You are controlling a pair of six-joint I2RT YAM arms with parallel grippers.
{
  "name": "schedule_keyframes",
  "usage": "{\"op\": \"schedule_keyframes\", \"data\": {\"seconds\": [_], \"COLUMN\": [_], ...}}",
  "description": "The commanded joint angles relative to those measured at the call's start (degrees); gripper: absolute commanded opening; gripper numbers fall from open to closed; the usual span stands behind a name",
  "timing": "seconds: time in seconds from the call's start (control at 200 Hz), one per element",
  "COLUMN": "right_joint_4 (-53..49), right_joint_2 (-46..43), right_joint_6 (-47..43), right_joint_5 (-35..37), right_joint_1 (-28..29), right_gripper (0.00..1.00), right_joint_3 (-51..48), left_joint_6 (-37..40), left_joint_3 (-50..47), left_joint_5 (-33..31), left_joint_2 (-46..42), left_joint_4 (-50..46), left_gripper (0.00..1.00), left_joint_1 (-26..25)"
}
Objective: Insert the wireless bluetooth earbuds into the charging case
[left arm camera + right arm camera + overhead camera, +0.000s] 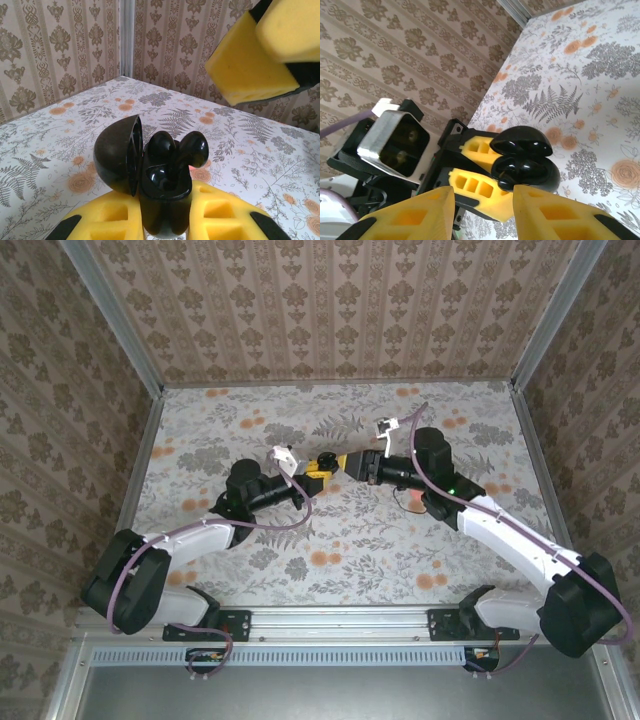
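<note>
The left pincer (318, 475) is clamped on a glossy black charging case (162, 195), lid swung open, held above the floral tabletop (350, 540). One earbud (192, 147) stands in it, with possibly a second beside it. The right pincer (482, 200) hangs just beside the case, pads parted and empty.

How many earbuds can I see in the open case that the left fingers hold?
2. Both sit in the open black charging case: one earbud next to the lid, the other earbud to its right, standing higher.
</note>
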Motion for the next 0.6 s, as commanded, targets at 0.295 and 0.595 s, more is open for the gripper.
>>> {"op": "schedule_keyframes", "data": {"seconds": [0.295, 0.595], "right_joint_4": [1.0, 2.89], "right_joint_2": [5.32, 6.62], "right_joint_6": [-0.41, 0.11], "right_joint_5": [-2.63, -3.95], "right_joint_1": [0.34, 0.5], "right_gripper": [0.34, 0.31], "right_joint_3": [2.84, 3.14], "left_joint_6": [0.6, 0.76], "left_joint_3": [1.67, 1.85], "left_joint_5": [0.54, 0.49], "left_joint_2": [-1.48, -1.48], "left_joint_4": [0.91, 0.54], "left_gripper": [0.1, 0.1], "left_joint_1": [-0.44, -0.46]}}
